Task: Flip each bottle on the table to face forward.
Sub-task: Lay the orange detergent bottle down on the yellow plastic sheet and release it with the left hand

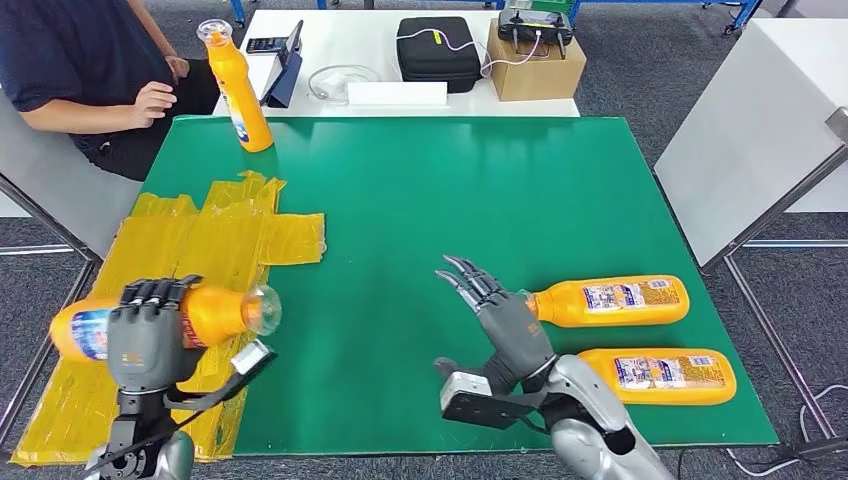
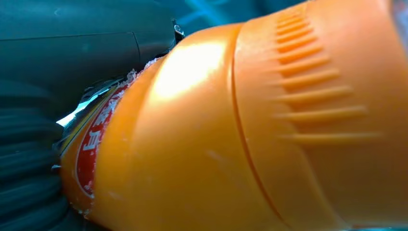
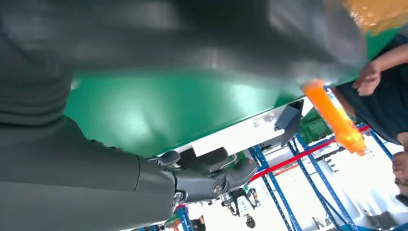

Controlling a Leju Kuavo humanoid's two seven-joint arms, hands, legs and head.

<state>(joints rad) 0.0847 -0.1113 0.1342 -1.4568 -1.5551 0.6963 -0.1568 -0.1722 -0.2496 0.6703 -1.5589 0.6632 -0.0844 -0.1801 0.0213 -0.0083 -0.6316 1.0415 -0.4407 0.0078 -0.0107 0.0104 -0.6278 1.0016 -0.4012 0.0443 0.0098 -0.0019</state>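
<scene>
The left hand [image 1: 148, 335] is clamped around an orange bottle [image 1: 200, 317] and holds it above the yellow taped patch [image 1: 235, 235] at the near left of the green table [image 1: 450, 190]. This held bottle lies on its side; its long axis runs left to right, with the clear cap pointing right, toward the middle of the table, and the base pointing left, beyond the table edge. In the left wrist view the bottle's ribbed orange shoulder [image 2: 308, 91] is very close to the camera.

The right hand [image 1: 497, 305] is over the table at the near right, holding nothing, with its fingers apart and stretched toward the far side. Just to the right of it lies a second orange bottle [image 1: 612, 300] on its side, long axis left to right, neck pointing left and close to the hand. A third orange bottle [image 1: 660, 376] lies nearer, parallel to it, also on its side.

A fourth orange bottle [image 1: 238, 90] stands upright at the far left corner, cap up. A person [image 1: 90, 60] sits just beside that corner.
</scene>
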